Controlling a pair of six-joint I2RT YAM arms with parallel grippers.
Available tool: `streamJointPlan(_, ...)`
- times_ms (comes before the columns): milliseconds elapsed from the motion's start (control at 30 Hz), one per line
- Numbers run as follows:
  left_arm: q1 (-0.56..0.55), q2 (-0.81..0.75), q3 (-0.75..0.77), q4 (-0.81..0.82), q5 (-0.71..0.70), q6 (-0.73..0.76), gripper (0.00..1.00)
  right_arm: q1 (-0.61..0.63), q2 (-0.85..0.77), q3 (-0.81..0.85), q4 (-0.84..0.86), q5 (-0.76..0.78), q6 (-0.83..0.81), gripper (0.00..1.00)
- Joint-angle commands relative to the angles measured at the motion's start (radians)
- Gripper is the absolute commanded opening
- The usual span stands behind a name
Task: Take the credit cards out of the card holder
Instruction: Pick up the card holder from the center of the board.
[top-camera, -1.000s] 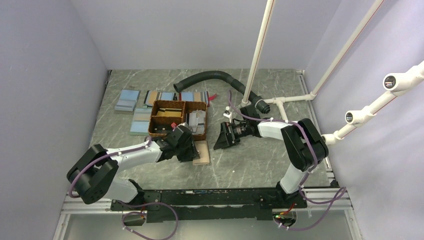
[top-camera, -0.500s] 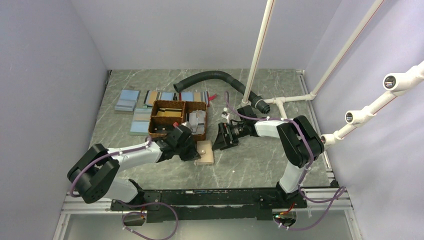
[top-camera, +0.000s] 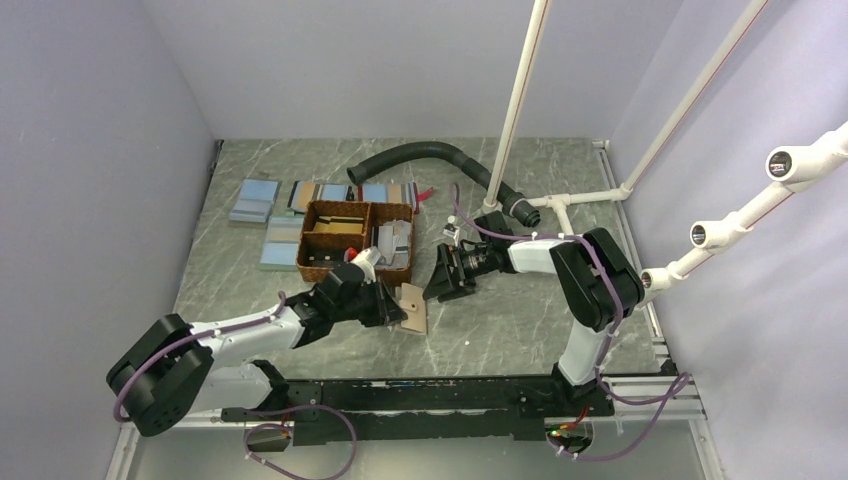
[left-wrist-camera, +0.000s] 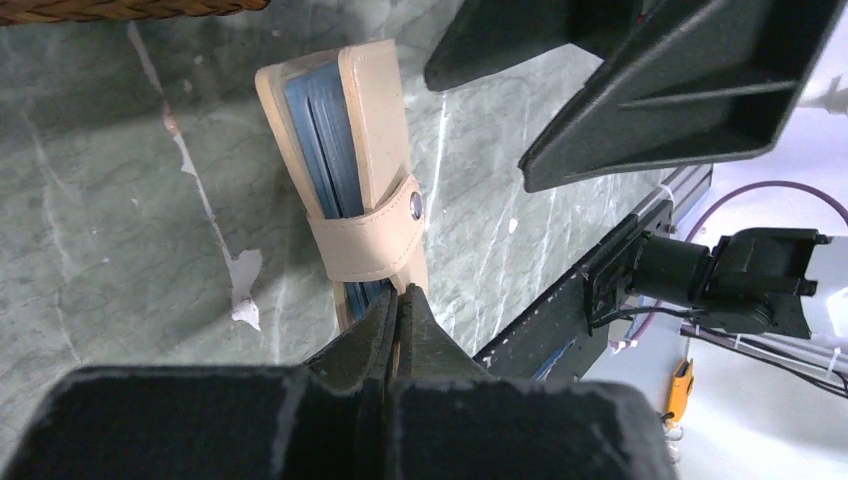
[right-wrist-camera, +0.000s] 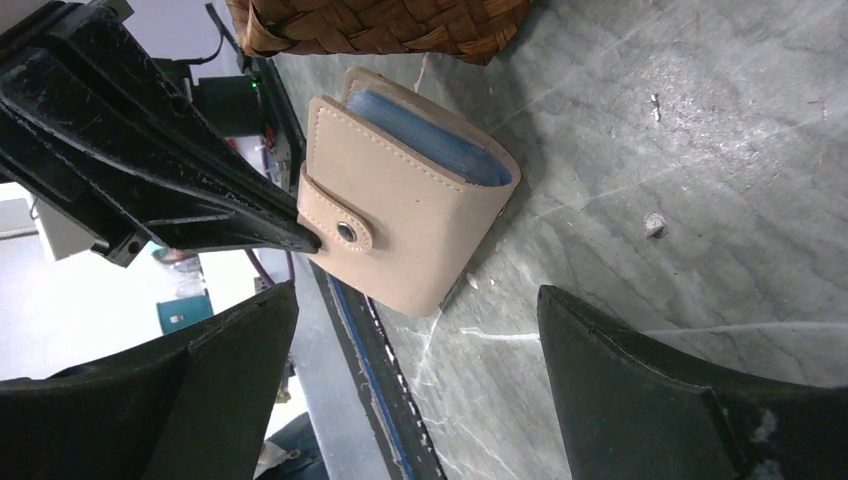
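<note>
Table: grey marble.
Card holder: we see it snapped shut, raised on edge near the basket; earlier it lay flat.
Left gripper: pinched on its edge.
Right gripper: jaws wide, beside it.

card holder: one
brown basket: one, with three parts
black hose: one
blue flat piles: a few, too small to count
</note>
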Motion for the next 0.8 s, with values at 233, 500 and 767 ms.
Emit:
streamJointPlan(233, -0.011, -0.075, -0.011, 0.162, 0.077, 0.047, 0.00, -0.002, -0.003, 0.001, 0.119, -0.091, 0.089, 0.90)
streamJointPlan(500, -0.011, -0.156, -0.026, 0.166, 0.088, 0.033, 0.00, -0.009, 0.008, -0.015, 0.194, -0.149, 0.162, 0.93)
streamJointPlan(767, -0.010, -0.221, -0.020, 0.196, 0.128, 0.025, 0.00, -0.010, -0.024, -0.062, 0.510, -0.264, 0.441, 0.92)
